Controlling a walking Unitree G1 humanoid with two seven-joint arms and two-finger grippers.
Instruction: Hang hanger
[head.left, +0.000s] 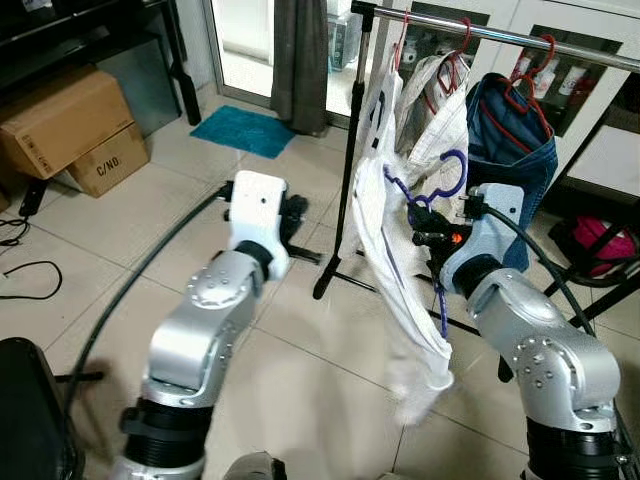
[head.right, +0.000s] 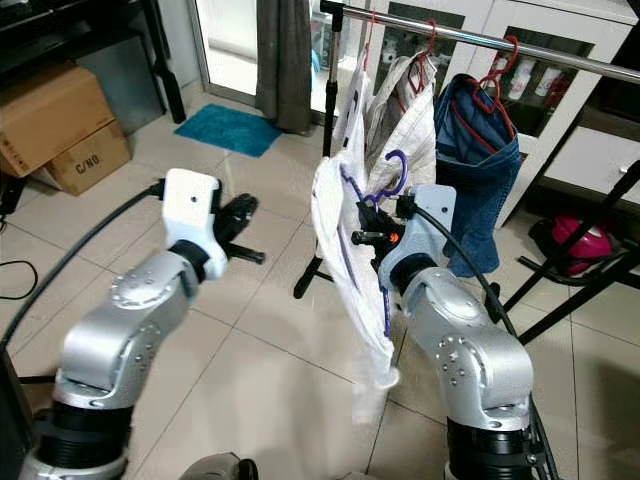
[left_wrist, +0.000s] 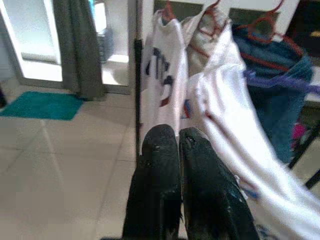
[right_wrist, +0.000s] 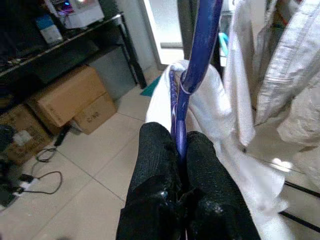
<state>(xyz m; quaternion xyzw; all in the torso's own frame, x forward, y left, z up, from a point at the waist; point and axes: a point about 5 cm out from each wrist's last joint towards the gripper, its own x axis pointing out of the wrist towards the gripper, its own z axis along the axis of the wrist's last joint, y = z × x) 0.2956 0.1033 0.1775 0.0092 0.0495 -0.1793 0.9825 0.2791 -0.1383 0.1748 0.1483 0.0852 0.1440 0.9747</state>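
Observation:
A purple hanger (head.left: 455, 165) carries a white garment (head.left: 385, 250) that droops toward the floor. My right gripper (head.left: 425, 222) is shut on the hanger's neck, seen up close in the right wrist view as the purple hanger (right_wrist: 200, 45) pinched between the black fingers (right_wrist: 155, 160). The hanger's hook sits below the metal rail (head.left: 520, 38) of the clothes rack, in front of hung white shirts (head.left: 435, 110) and jeans (head.left: 510, 140) on red hangers. My left gripper (head.left: 297, 215) is shut on nothing, left of the rack's black pole (head.left: 345, 170); the left wrist view shows its fingers (left_wrist: 160, 150) pressed together.
Cardboard boxes (head.left: 70, 125) stand at the far left under a dark shelf. A teal mat (head.left: 243, 130) lies by a grey curtain (head.left: 298, 60). Cables (head.left: 30, 270) trail on the tiled floor. A pink bag (head.left: 600, 240) and black frame legs (head.left: 600, 285) sit at the right.

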